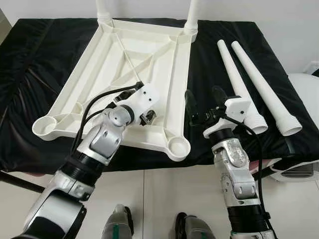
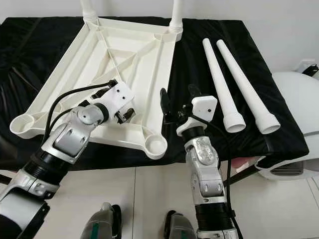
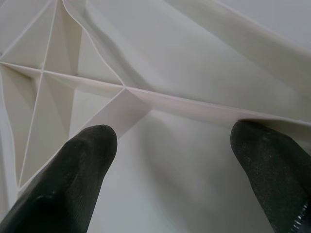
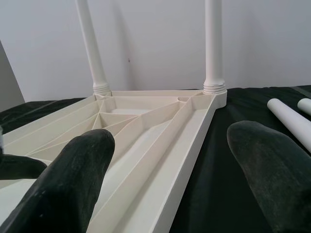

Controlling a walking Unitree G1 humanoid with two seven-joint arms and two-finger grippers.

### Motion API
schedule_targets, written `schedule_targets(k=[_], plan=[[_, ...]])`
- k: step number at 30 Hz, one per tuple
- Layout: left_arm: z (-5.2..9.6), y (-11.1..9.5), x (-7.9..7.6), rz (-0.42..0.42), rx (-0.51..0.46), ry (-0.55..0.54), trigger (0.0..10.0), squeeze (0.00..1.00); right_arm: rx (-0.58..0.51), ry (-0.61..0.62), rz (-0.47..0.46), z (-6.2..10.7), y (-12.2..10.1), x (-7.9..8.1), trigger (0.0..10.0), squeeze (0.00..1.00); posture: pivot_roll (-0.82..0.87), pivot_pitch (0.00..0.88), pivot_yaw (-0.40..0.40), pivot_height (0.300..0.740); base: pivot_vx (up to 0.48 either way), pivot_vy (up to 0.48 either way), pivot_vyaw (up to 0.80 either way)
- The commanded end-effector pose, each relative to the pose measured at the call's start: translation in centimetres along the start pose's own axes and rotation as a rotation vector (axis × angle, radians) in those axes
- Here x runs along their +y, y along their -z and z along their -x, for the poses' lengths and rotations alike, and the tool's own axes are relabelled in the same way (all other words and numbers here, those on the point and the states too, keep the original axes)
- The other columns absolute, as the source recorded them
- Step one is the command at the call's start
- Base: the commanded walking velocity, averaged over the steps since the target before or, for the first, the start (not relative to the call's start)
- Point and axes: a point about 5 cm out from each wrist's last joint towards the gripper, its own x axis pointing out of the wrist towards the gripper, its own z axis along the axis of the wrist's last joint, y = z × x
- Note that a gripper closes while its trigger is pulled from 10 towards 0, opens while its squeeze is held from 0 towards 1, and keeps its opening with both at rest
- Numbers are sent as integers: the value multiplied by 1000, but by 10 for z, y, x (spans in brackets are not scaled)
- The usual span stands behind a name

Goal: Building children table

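An upturned white tabletop point(image 1: 134, 69) lies on a black-draped table point(image 1: 50, 55), two legs already standing in its far corners. Two loose legs point(image 1: 244, 84) lie side by side on the cloth to the right of it, long axes running away from the robot, threaded ends nearest. The right gripper point(image 1: 204, 107), jaws spread and empty, hovers between tabletop and loose legs and is the nearer arm; the left gripper point(image 1: 137, 107), jaws spread, hangs over the tabletop's ribs. White wall behind, pale floor below.

Black-draped bench point(image 1: 30, 64), white wall point(image 1: 249, 12), tiled floor point(image 1: 164, 199).
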Motion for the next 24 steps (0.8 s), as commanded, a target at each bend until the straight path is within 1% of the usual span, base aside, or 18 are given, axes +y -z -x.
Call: schedule_targets(k=[1,2,4,6,7,9,10,12,14,17,18,19,20,21,22,24], plan=[[-4,14,13,11,63,-237,10000,0,-3,1,-2,3,0,2,10000,0,59,170,29,740,0,0,0],[-5,14,17,8,59,-264,10000,0,-3,1,-4,3,0,2,10000,0,60,169,28,740,0,0,0],[-5,14,17,8,59,-264,10000,0,-3,1,-4,3,0,2,10000,0,60,169,28,740,0,0,0],[-7,15,26,6,65,-313,10000,0,-3,-2,-7,3,0,3,10000,0,63,167,22,740,0,0,0],[-7,15,26,6,65,-313,10000,0,-3,-2,-7,3,0,3,10000,0,63,167,22,740,0,0,0],[-8,14,36,15,52,-378,10000,0,-2,-5,-9,2,0,3,10000,0,64,167,21,740,0,0,0],[-8,12,39,-2,44,-401,10000,0,-2,-6,-10,2,0,3,10000,0,64,167,19,740,0,0,0],[-8,11,40,-5,36,-417,10000,0,-2,-7,-9,2,0,3,10000,0,65,168,19,740,0,0,0],[-8,7,41,17,19,-425,10000,0,-2,-9,-12,1,0,4,10000,0,67,169,17,740,0,0,0],[-7,6,42,23,12,-420,10000,0,-3,-11,-12,1,0,4,10000,0,68,171,18,740,0,0,0],[0,3,54,48,-13,-452,10000,0,-3,-11,-12,1,0,4,10000,0,69,171,17,740,0,0,0],[4,3,59,53,-19,-471,10000,0,-3,-11,-12,1,0,4,10000,0,69,171,17,740,0,0,0],[4,3,59,53,-19,-471,10000,0,-3,-11,-12,1,0,4,10000,0,69,171,17,740,0,0,0],[8,2,64,63,-29,-485,10000,0,-2,-10,-12,1,0,4,10000,0,75,174,15,740,0,0,0],[18,-2,71,77,-68,-496,10000,0,-1,-13,-15,1,0,5,10000,0,80,174,13,740,0,0,0],[21,-4,72,80,-78,-498,10000,0,-1,-13,-15,1,0,5,10000,0,80,174,13,740,0,0,0]])
